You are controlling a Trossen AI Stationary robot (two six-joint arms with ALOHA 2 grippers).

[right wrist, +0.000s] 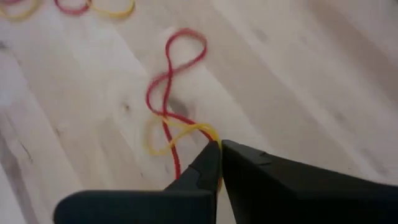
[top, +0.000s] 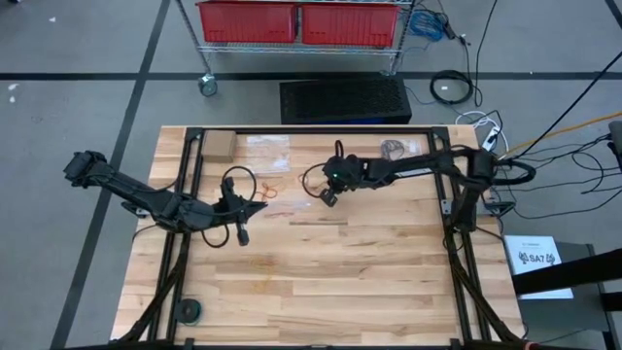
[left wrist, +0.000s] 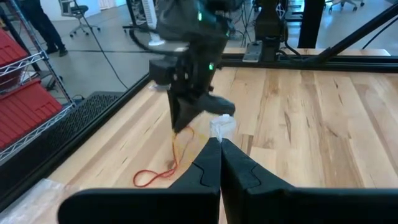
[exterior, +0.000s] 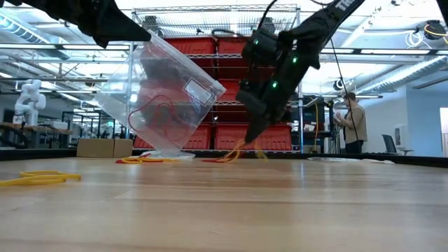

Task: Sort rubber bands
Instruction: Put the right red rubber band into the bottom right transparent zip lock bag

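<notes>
Light, floppy bands (right wrist: 168,106) are pinched at a strand, frame centre, by the right gripper (right wrist: 219,148); left gripper (left wrist: 219,144) jaws together.

wooden table (top: 389,282) with scattered rubber bands (right wrist: 171,93), cardboard box (top: 218,146)

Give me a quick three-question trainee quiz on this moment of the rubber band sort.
1. What is the right gripper shut on? A: a black cable. B: tangled red and yellow bands. C: a cardboard box.
2. True or false: the clear bag lies flat on the table.
3. Fill in: the left gripper's fingers are ____.

Key: 1 B. 2 False: it is tilted, with its lower corner down at the table. 3 shut.
</notes>
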